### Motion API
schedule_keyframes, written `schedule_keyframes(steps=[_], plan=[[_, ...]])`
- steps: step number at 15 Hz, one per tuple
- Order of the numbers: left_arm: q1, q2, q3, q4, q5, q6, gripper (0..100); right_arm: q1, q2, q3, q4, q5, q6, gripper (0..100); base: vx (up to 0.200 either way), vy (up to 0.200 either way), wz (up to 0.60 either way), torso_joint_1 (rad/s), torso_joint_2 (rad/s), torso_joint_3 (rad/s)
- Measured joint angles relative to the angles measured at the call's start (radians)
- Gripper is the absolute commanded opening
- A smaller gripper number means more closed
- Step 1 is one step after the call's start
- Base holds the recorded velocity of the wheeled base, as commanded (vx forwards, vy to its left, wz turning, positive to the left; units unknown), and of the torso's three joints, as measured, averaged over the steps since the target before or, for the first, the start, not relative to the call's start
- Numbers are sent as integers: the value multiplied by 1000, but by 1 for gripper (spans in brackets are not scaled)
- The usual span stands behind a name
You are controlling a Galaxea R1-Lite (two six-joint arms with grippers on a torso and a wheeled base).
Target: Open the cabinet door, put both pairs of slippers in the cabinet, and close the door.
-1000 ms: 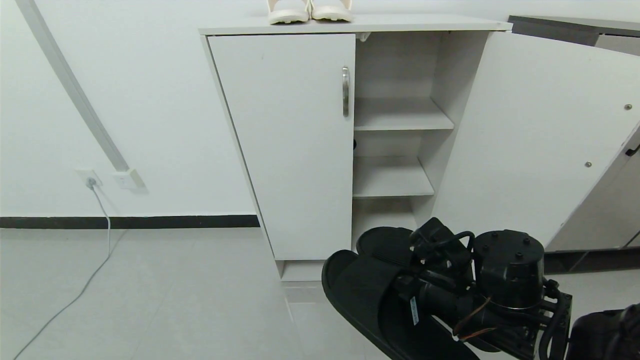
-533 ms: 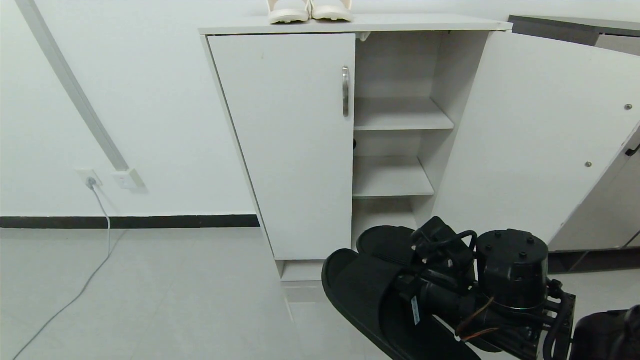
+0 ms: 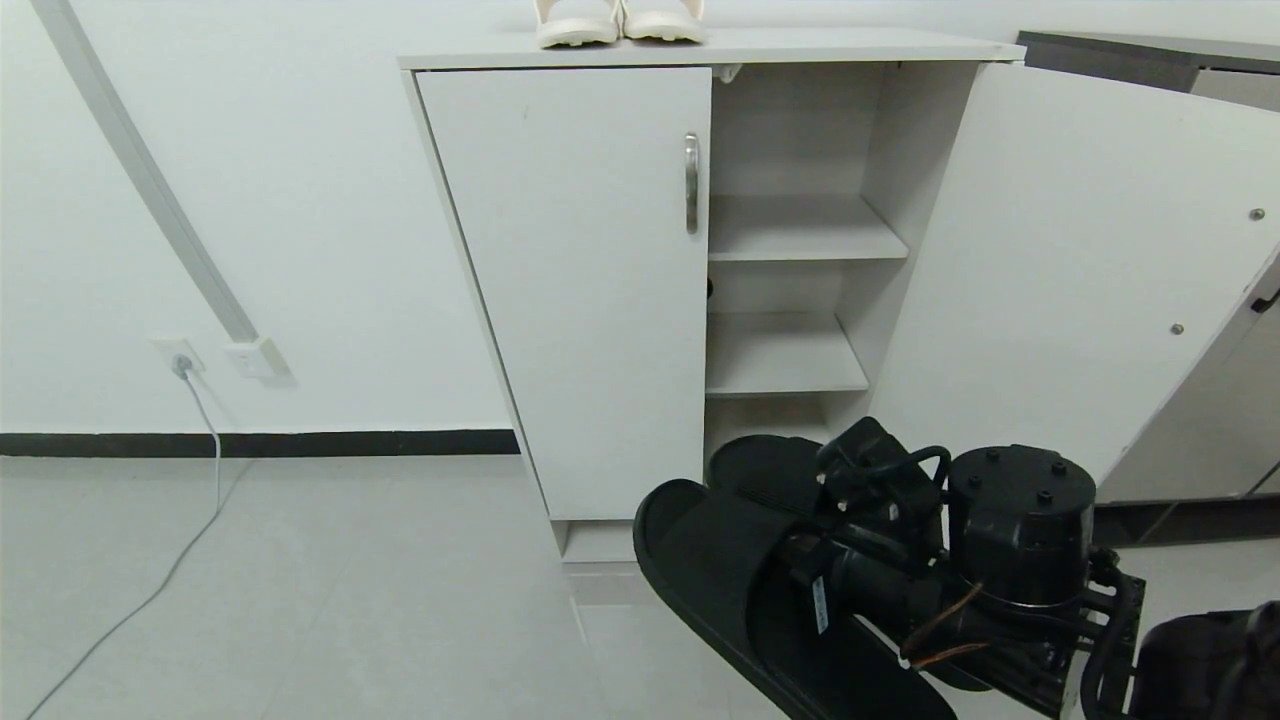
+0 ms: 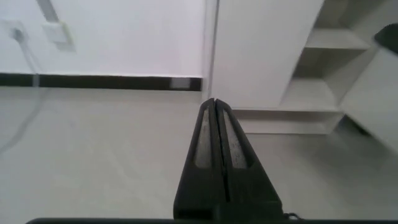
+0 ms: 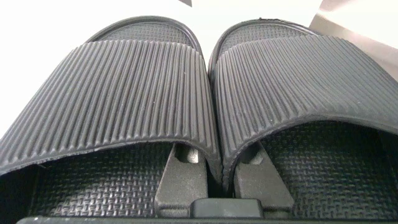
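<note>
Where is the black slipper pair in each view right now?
Head view: black slippers, lower middle, in front of the open cabinet.
Right wrist view: black slippers up close, side by side, inner straps pinched by the right gripper.
Left wrist view: dark sliver at the frame edge beside the shelves, probably a toe.
Shared landmark: those shelves, in head and left wrist views.
</note>
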Motion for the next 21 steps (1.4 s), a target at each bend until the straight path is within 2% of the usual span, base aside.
schedule_keyframes(steps=[2, 3, 6, 10, 14, 17, 21], plan=[[0, 0, 0, 1, -19, -68, 0, 5, 7, -27, 3, -92, 1, 0, 0, 0, 0, 0, 0, 0], [0, 0, 1, 1, -22, -78, 0, 7, 15, -50, 3, -131, 1, 0, 0, 0, 0, 0, 0, 0], [0, 0, 1, 0, -24, -79, 0, 10, 58, -136, 6, -235, 3, 0, 0, 0, 0, 0, 0, 0], [0, 1, 1, 1, -30, -76, 0, 13, 181, -312, 18, -442, 41, 0, 0, 0, 0, 0, 0, 0], [0, 1, 0, 1, -30, -76, 0, 27, 316, -533, 158, -697, 182, 0, 0, 0, 0, 0, 0, 0], [0, 1, 0, 1, -29, -76, 0, 34, 368, -572, 167, -705, 193, 0, 0, 0, 0, 0, 0, 0], [-2, 1, 0, 1, -28, -76, 0, 33, 388, -577, 164, -706, 193, 0, 0, -200, 0, 0, 2, 1]])
